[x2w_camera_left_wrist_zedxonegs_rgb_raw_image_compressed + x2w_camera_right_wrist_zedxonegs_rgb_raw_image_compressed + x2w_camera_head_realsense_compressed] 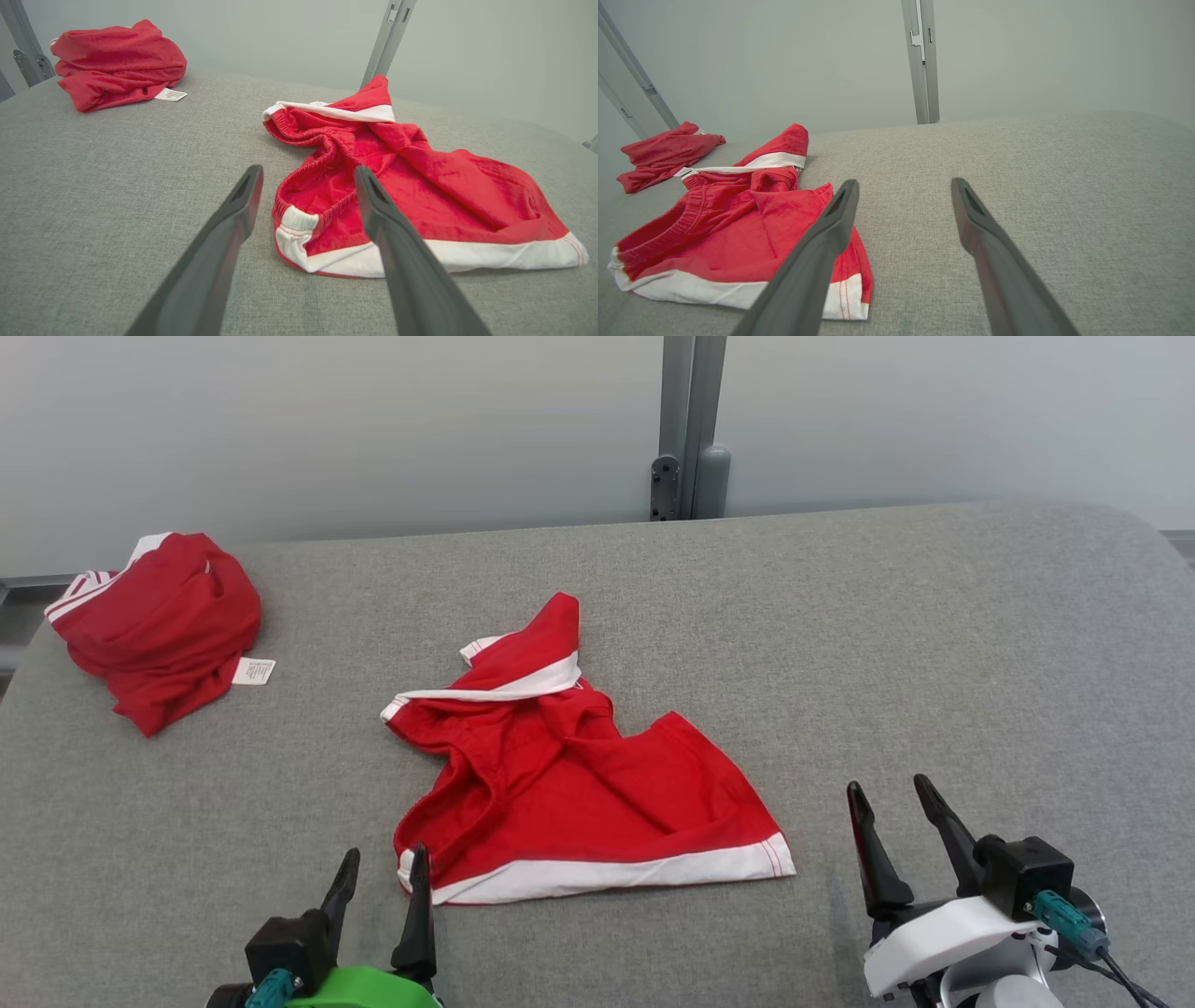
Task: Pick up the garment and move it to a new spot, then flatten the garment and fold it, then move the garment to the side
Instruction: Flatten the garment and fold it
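Observation:
The garment [569, 784] is a pair of red shorts with white trim, lying crumpled in the middle of the grey table, one leg folded up toward the back. It also shows in the left wrist view [420, 196] and the right wrist view [728, 228]. My left gripper [383, 863] is open just short of the garment's near-left corner, with the elastic waistband seen between its fingers [308, 172]. My right gripper [887, 793] is open to the right of the garment, over bare table [903, 184], holding nothing.
A second red garment [159, 625] with a white label lies bunched at the table's far left corner, seen too in the left wrist view [117, 65]. A grey metal post [686, 429] stands behind the table's back edge. The grey table [934, 644] extends to the right.

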